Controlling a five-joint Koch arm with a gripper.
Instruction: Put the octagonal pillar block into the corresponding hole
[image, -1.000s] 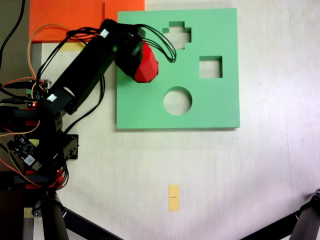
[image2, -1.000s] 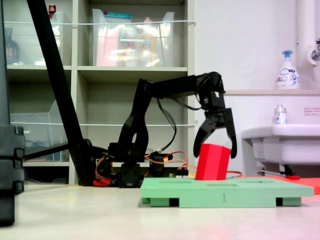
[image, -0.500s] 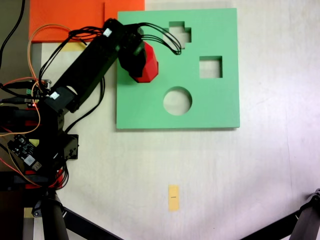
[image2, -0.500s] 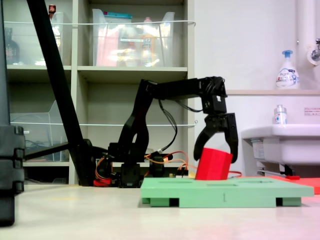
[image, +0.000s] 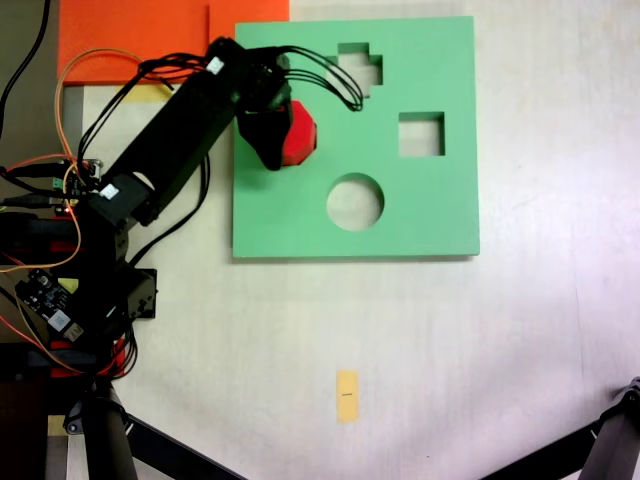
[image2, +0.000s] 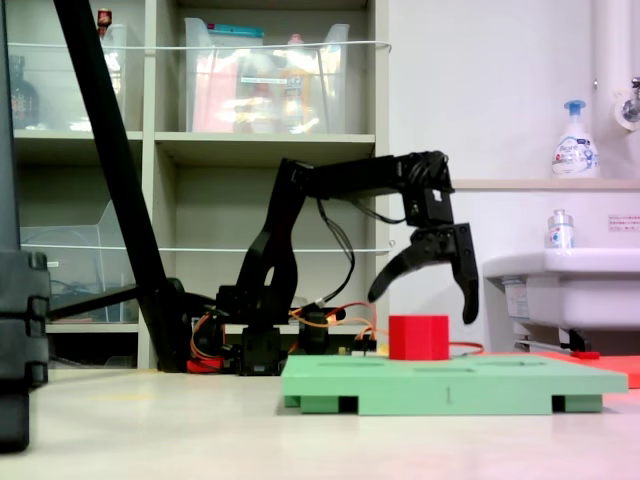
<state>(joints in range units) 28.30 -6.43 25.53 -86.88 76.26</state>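
The octagonal pillar block (image2: 419, 337) stands upright in the green foam board (image: 420, 220), its lower part sunk into the corresponding hole (image: 296, 135) so that only a short red stub shows above the board's top face in the second exterior view. Its sides look vertical and its top level there, which suggests it has seated squarely.

The hand (image2: 424, 300) hangs directly above the block with its jaws spread wide, released and grasping nothing. One fingertip hangs to each side of the block, clear of its flanks and a little above its top. So the block lies straight below the hand, with its long axis vertical and in line with the hand's own downward reach; any withdrawal has only to go upward to stay clear.

In the first exterior view the hand (image: 268, 120) covers part of the block (image: 298, 135), which shows as a bright red, matte, faceted shape near the board's left edge, left of the square cutout (image: 421, 134) and above-left of the round cutout (image: 355, 201). The cross-shaped cutout (image: 360, 68) lies above-right of it.

Judging from this, the placement looks done.
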